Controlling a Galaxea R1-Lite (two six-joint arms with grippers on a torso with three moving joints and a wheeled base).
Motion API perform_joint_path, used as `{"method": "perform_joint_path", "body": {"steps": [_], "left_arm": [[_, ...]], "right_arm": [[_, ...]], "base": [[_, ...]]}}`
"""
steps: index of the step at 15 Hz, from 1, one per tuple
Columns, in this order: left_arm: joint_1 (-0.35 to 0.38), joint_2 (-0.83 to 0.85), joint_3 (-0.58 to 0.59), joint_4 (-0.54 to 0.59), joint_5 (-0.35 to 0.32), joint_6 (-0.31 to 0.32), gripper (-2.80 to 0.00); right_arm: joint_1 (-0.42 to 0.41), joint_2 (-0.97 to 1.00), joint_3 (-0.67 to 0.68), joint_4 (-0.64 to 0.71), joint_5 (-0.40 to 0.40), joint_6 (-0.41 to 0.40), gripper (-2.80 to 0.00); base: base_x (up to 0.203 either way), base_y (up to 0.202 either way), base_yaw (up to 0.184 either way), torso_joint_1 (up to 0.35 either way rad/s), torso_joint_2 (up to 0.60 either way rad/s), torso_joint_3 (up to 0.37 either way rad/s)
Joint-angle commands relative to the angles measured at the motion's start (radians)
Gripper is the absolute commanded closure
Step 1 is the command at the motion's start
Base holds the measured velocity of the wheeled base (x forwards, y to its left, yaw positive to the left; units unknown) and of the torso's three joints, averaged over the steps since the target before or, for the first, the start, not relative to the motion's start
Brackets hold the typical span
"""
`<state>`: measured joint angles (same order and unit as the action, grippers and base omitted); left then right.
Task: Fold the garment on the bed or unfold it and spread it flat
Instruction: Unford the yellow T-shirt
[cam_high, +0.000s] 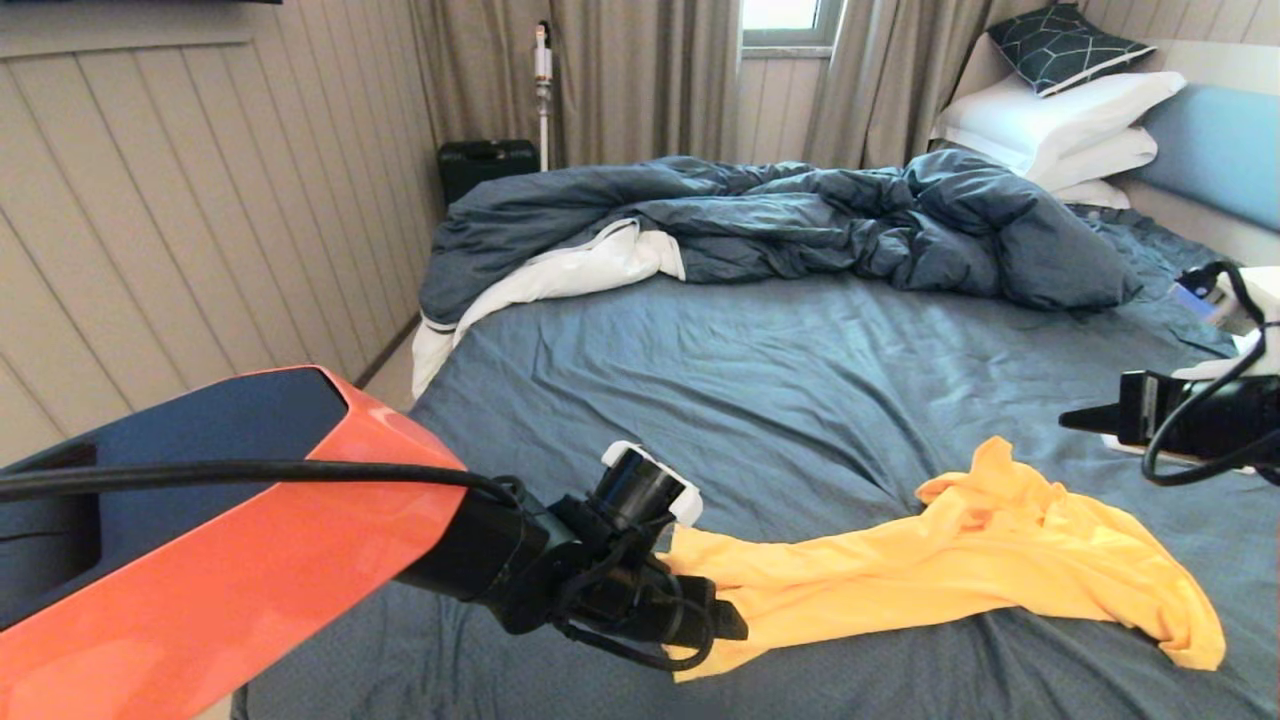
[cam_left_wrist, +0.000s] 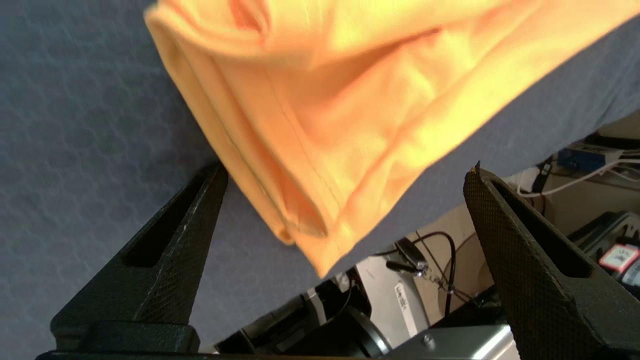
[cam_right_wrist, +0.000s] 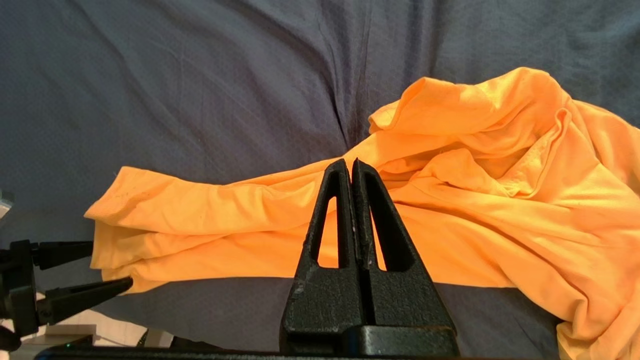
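The yellow T-shirt (cam_high: 960, 570) lies bunched in a long band across the near part of the bed (cam_high: 760, 400), its bulk heaped toward the right. My left gripper (cam_high: 725, 610) is at the band's left end, close to the bed's front edge. In the left wrist view it (cam_left_wrist: 346, 169) is open wide, and the shirt's hemmed end (cam_left_wrist: 310, 150) sits loose between the fingers (cam_left_wrist: 190, 220). My right gripper (cam_high: 1068, 420) hovers over the sheet at the right, above and apart from the shirt (cam_right_wrist: 450, 200). Its jaws (cam_right_wrist: 351, 161) are shut on nothing.
A rumpled blue duvet (cam_high: 800, 215) with white underside fills the far half of the bed. White pillows (cam_high: 1060, 120) and a light blue headboard (cam_high: 1220, 140) are at the far right. A panelled wall runs along the left, with a black case (cam_high: 487, 165) on the floor.
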<state>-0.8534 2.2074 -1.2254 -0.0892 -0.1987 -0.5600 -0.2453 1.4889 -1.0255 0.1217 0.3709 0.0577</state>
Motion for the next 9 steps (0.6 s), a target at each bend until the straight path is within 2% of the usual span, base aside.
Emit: {"method": "perform_joint_path", "body": {"steps": [1, 4, 5, 6, 7, 9], "left_arm": [[0.001, 0.008, -0.033, 0.010, -0.001, -0.005, -2.80], [-0.001, 0.028, -0.062, 0.023, 0.008, 0.001, -2.80], [-0.001, 0.043, -0.075, 0.031, 0.030, 0.002, -2.80], [-0.002, 0.059, -0.080, 0.032, 0.060, 0.003, 0.00], [-0.008, 0.067, -0.084, 0.032, 0.089, 0.005, 0.00], [-0.016, 0.066, -0.089, 0.032, 0.097, 0.006, 0.00]], "right_arm": [[0.001, 0.013, -0.002, 0.001, 0.002, 0.001, 0.00], [0.001, 0.024, -0.010, 0.001, 0.002, 0.001, 0.00], [0.000, 0.027, -0.011, 0.000, 0.002, 0.001, 0.00], [0.000, 0.031, -0.011, -0.001, 0.003, 0.001, 0.00], [0.000, 0.033, -0.011, -0.001, 0.003, 0.001, 0.00], [0.000, 0.032, -0.011, -0.001, 0.004, -0.002, 0.00]], "base": [[0.000, 0.000, 0.000, 0.000, 0.00, 0.000], [0.000, 0.000, 0.000, 0.000, 0.00, 0.000], [0.000, 0.000, 0.000, 0.000, 0.00, 0.000], [0.000, 0.000, 0.000, 0.000, 0.00, 0.000], [0.000, 0.000, 0.000, 0.000, 0.00, 0.000], [0.000, 0.000, 0.000, 0.000, 0.00, 0.000]]}}
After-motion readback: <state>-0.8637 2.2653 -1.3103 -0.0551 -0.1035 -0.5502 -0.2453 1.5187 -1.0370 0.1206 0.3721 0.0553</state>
